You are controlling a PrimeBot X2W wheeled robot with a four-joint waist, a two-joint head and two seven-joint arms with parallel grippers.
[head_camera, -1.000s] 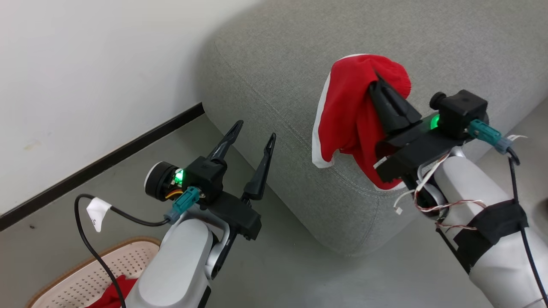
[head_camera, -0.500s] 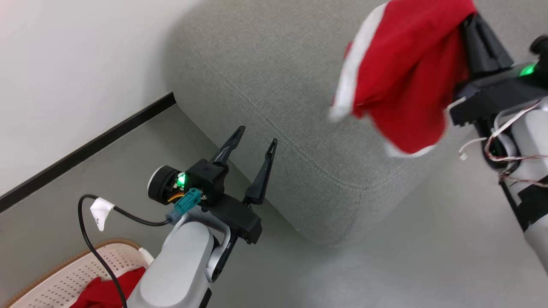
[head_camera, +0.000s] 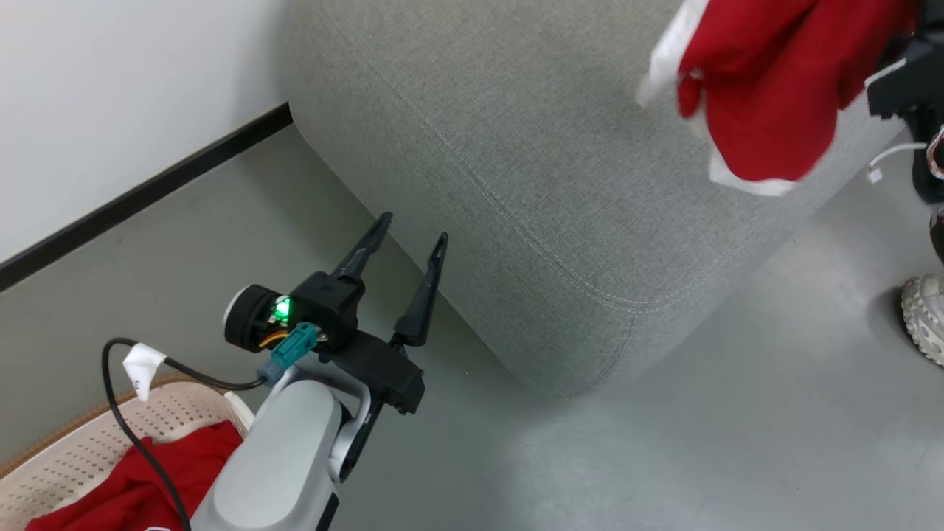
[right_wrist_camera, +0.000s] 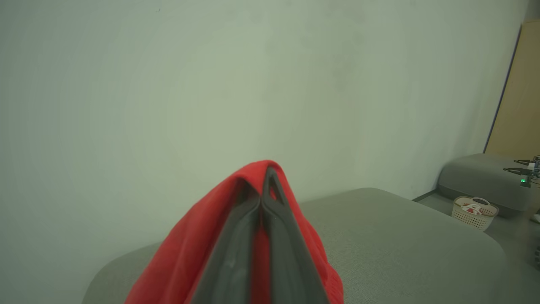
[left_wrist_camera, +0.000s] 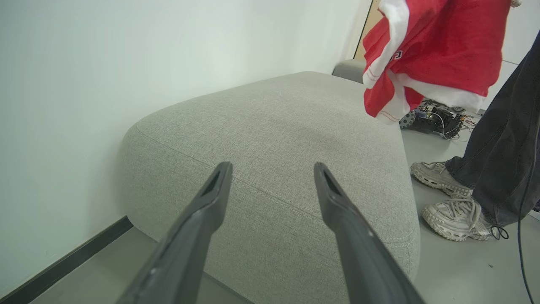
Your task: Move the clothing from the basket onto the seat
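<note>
- Lower left of the head view: the basket [head_camera: 81,450] stands on the floor, cut off by the frame edge, with red clothing [head_camera: 155,479] lying in it.
- Just right of it, the left claw [head_camera: 413,228] hovers above the floor. Its fingers are apart and hold nothing, and the tips point toward the seat's near side without touching it.
- Upper left: a black baseboard [head_camera: 147,195] runs along the foot of the white wall.
- Centre: the grey seat [head_camera: 531,184] has its rounded corner toward the bottom of the frame.
- Upper right: a red jersey [head_camera: 767,81] with white trim hangs in the air over the seat's right side, clear of the fabric. It is blurred here.
- In the right wrist view, the right claw [right_wrist_camera: 268,177] has its fingers together, clamped on the jersey, which drapes over both fingers at bottom centre.
- Right edge of the head view: a person's pale shoe [head_camera: 925,317] is on the floor near the seat. The left wrist view shows two such shoes and dark trouser legs at its right.
</note>
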